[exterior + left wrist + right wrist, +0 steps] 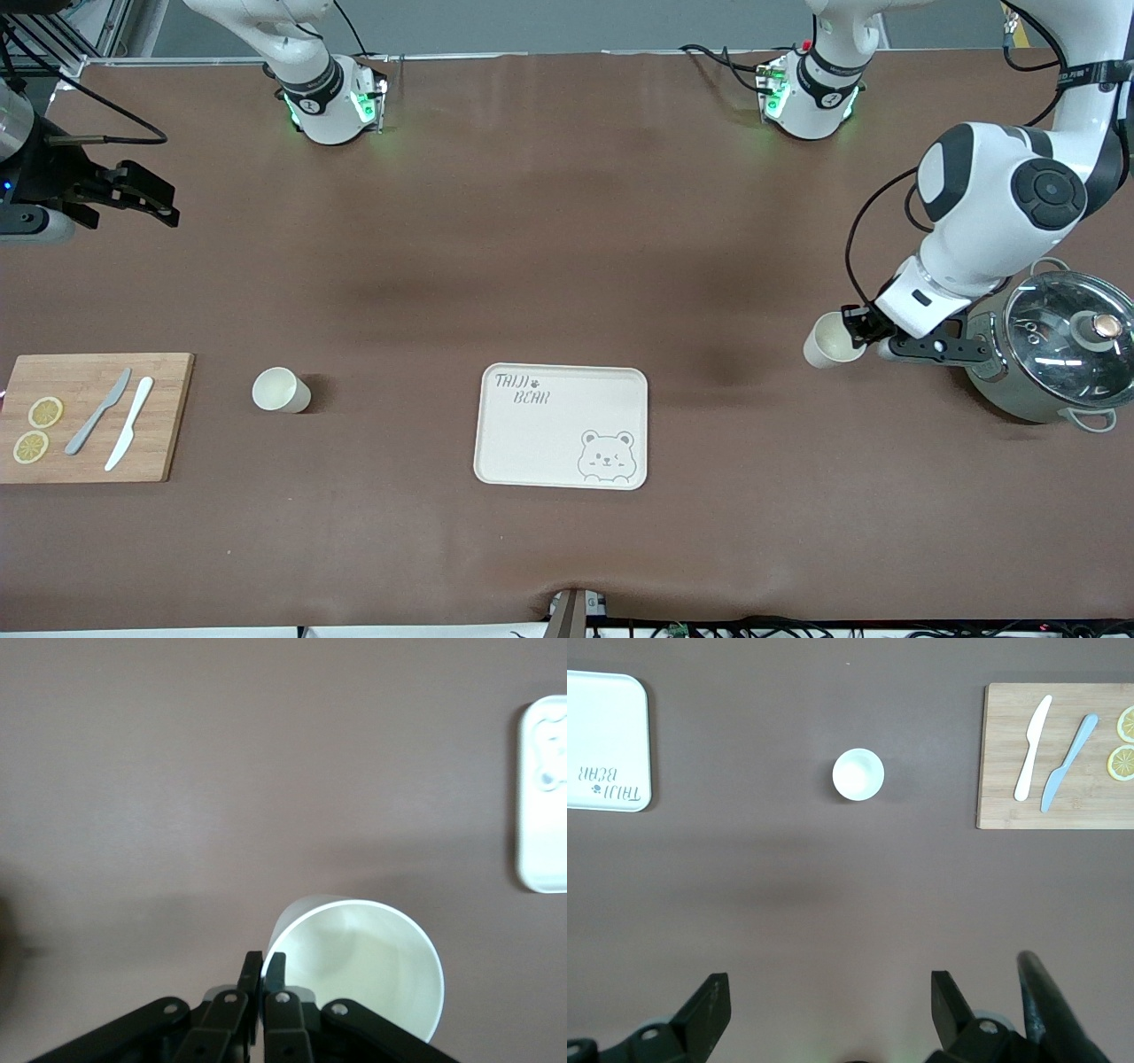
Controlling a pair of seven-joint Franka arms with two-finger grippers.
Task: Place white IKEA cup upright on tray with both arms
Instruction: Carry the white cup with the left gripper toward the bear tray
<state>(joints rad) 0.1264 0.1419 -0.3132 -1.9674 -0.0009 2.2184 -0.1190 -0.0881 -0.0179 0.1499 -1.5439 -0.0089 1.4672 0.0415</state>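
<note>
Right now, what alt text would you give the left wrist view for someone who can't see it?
The left claw, shut, pinches the rim of a white cup held over a brown table. A corner of the cream tray shows at the picture's edge.

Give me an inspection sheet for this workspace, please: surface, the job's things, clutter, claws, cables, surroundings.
Surface: brown table, no spills seen.
Job's things: cream tray bare; one white cup gripped by its rim and tilted; second white cup on the table between tray and cutting board.
Clutter: cutting board with two knives and lemon slices; lidded pot at the left arm's end.
Claws: left claw shut on the first cup's rim; right claw open, waiting above the table.
Cables: black leads on both arms.
Surroundings: grey floor past the far edge, metal frame at top left of the front view.
</note>
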